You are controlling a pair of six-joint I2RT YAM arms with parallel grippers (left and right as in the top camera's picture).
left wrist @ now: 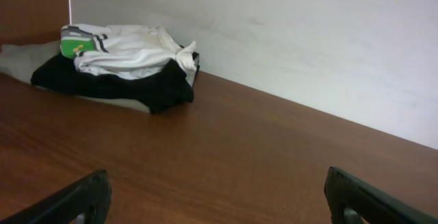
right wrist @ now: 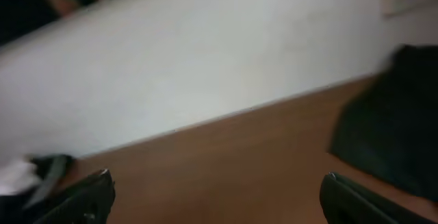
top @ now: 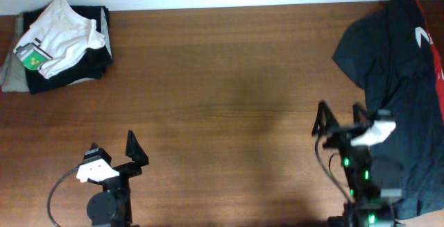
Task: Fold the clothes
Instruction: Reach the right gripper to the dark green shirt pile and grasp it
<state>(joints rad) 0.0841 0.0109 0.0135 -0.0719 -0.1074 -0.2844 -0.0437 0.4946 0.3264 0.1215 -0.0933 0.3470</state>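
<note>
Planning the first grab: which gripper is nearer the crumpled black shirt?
Right. The right gripper is just beside the black shirt, at its edge; the left gripper is far off on the opposite side.

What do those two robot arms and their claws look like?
Both arms are mostly black. The left gripper and right gripper each have two dark wedge-shaped fingers and a white block behind them. A dark cable loops from the left arm; small green lights glow on the right one.
</note>
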